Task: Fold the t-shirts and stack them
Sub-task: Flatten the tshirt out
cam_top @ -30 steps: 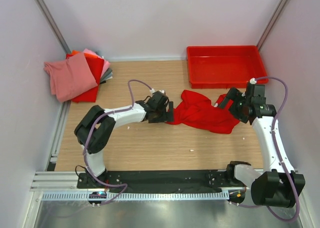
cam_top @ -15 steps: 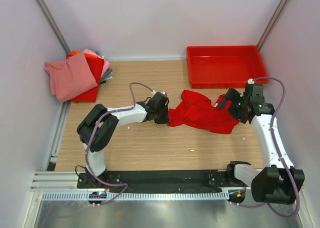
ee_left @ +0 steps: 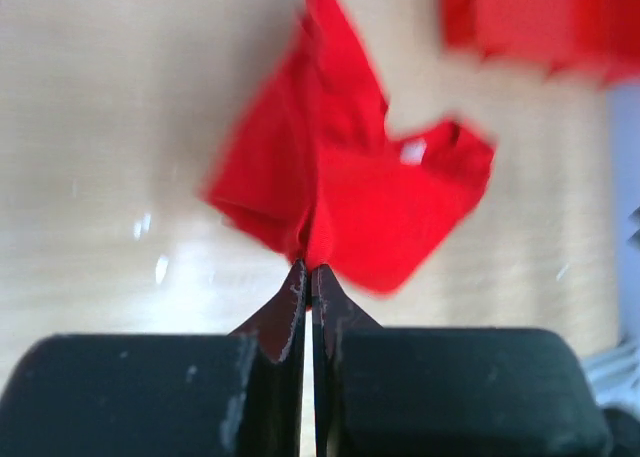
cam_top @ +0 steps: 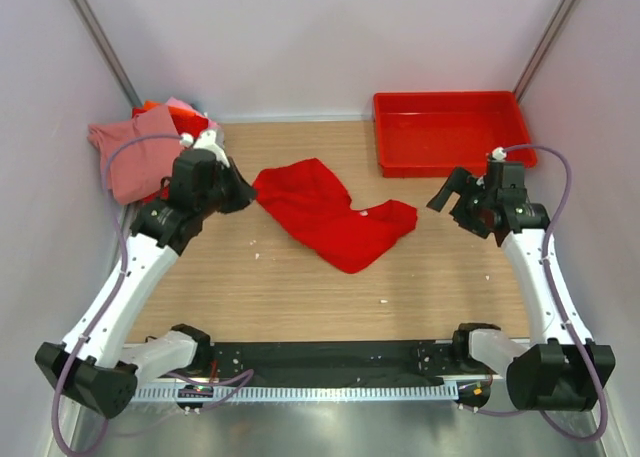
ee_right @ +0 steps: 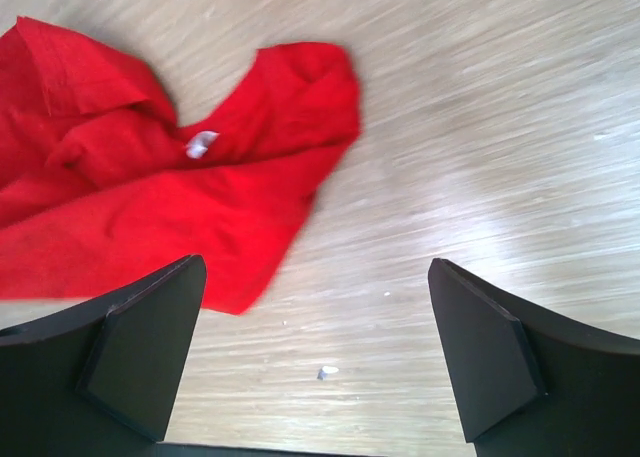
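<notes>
I see the wooden table [cam_top: 300, 287] with the red plastic tray [cam_top: 450, 137] at its far right, not involved in this step. The unfolded red t-shirt [cam_top: 325, 212] lies crumpled mid-table, its long axis running from far left down to near right. The stack of folded shirts [cam_top: 140, 157] sits in the far-left corner, just beyond my left arm.

The left gripper [cam_top: 245, 195] is clamped tight on the shirt's far-left corner, with cloth pinched right at the fingertips in the wrist view. The right gripper [cam_top: 450, 205] hangs with its jaws spread wide and nothing in them, to the right of the shirt and separated from it by bare wood.

The shirt's free end, by the white neck label [ee_right: 200, 145], points towards that right gripper, so I judge the right arm is the nearer one to take it and spread the cloth flat.
</notes>
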